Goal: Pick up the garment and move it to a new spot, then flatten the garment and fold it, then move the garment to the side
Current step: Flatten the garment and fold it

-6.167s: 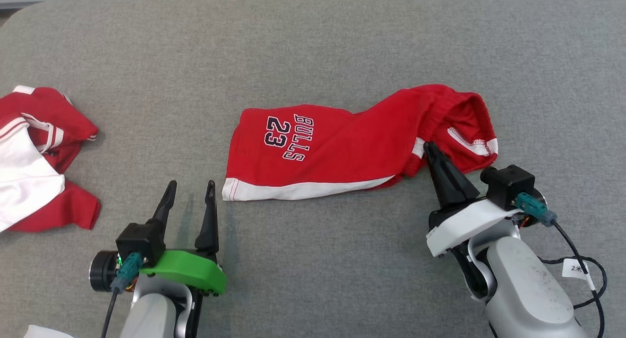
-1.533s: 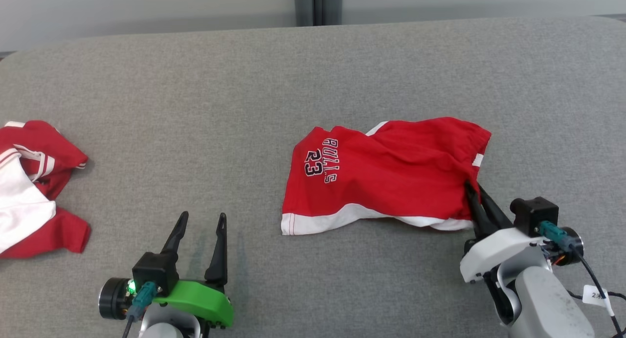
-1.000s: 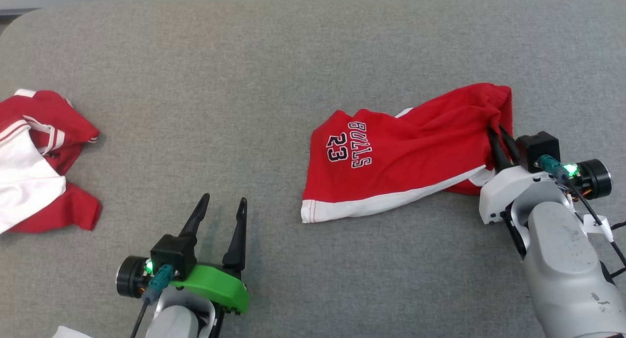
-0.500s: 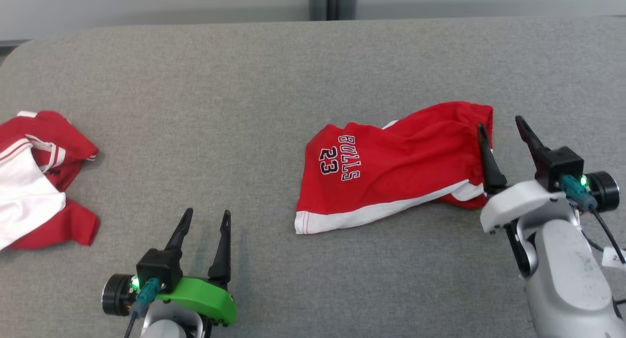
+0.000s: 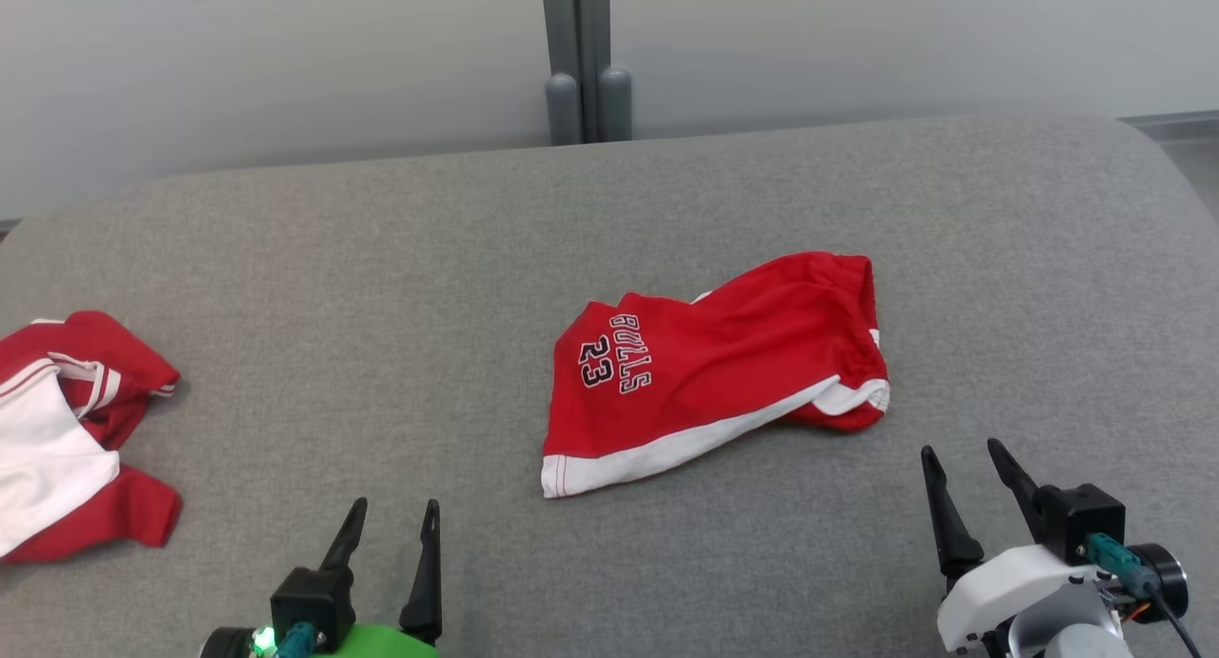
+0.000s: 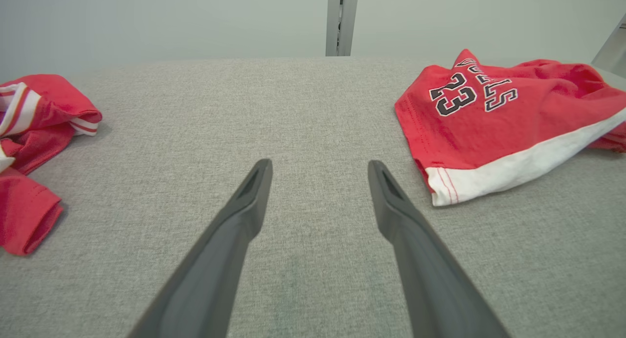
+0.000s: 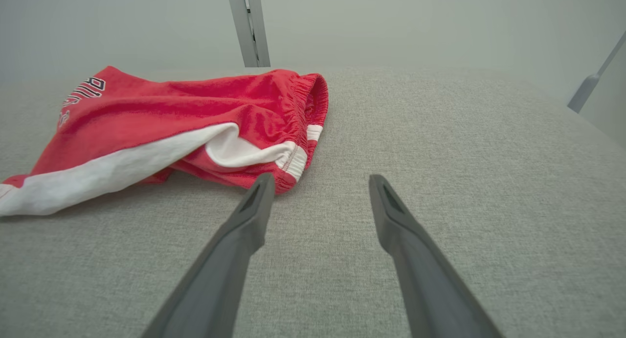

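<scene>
- The red basketball shorts with white trim and "BULLS 23" lettering (image 5: 714,382) lie loose on the grey fabric-covered tabletop (image 5: 381,258), right of centre. They sit at about 2 o'clock from the left gripper (image 5: 395,506) and 10 o'clock from the right gripper (image 5: 960,448).
- Both grippers hover low over the cloth-covered top with fingers spread apart and nothing between them. The right one is near the shorts' elastic waistband end, the left one well apart from the hem.
- Judged from the lie, the shorts are set down at a spot but rumpled and doubled over, so flattening looks like the step in hand.
- The next move calls for each gripper to pinch one end, waistband at 3 o'clock and white hem at 7 o'clock, and draw the fabric taut.
- A crumpled red-and-white garment (image 5: 67,429) lies at 9 o'clock, cut off by the head view's edge.
- The shorts' lower layer is tucked underneath, so I cannot tell how the second leg lies.
- The left gripper's body is cut off at the bottom edge.
</scene>
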